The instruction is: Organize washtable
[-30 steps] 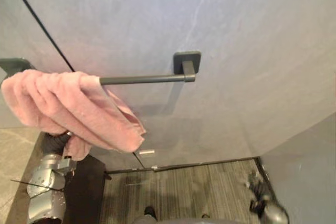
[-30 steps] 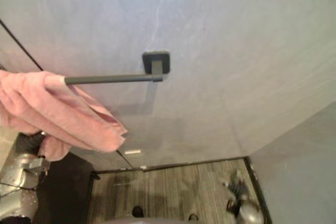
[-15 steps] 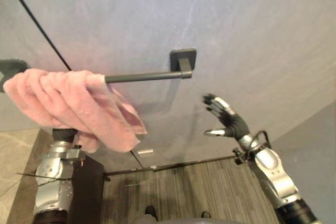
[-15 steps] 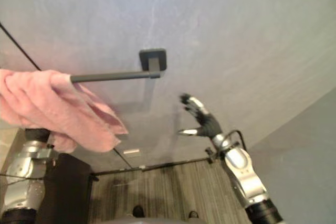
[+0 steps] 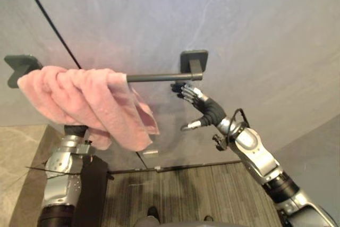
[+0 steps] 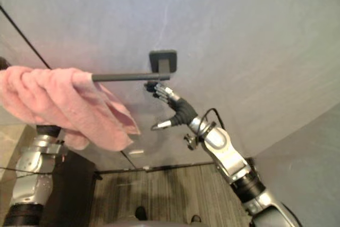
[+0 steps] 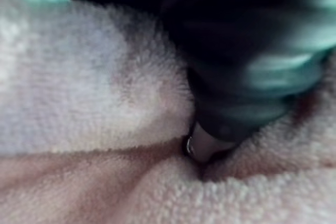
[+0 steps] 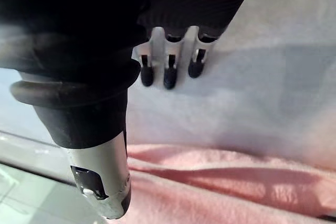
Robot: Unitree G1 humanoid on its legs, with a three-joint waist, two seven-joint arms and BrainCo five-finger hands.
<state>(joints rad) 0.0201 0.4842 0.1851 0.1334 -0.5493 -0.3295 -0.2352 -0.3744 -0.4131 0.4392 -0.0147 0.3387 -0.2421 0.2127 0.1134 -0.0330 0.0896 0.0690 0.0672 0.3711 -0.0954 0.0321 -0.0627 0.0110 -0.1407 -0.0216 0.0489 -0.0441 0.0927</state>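
**Mia:** Where was the left hand [image 7: 239, 72]?

**Ben:** It was up under the pink towel [image 5: 90, 99]. Its fingers were pushed into the soft folds, so I could not tell if they were open or gripping.

**Mia:** And the towel?

**Ben:** It hung over the dark bar [image 5: 159, 77], all bunched up at the robot's left end. One corner hung lower than the rest.

**Mia:** So was the job done?

**Ben:** I think part of it was. The towel was on the bar, and that was the big bit. But it was lumpy, not flat. It looked like it needed to be pulled along the bar and made smooth.

**Mia:** What about the right hand [image 5: 204, 111]?

**Ben:** It was wide open and held nothing. Its fingers were straight, just under the bare end of the bar, near the square end piece [image 5: 194, 62]. It was well apart from the towel.

**Mia:** Was anything in the way?

**Ben:** Not much. The grey wall [image 5: 255, 25] was close behind the bar, so there was little room for fingers. Down low, a dark box [image 5: 93, 190] stood by the left arm, on the stripy floor [image 5: 186, 195].
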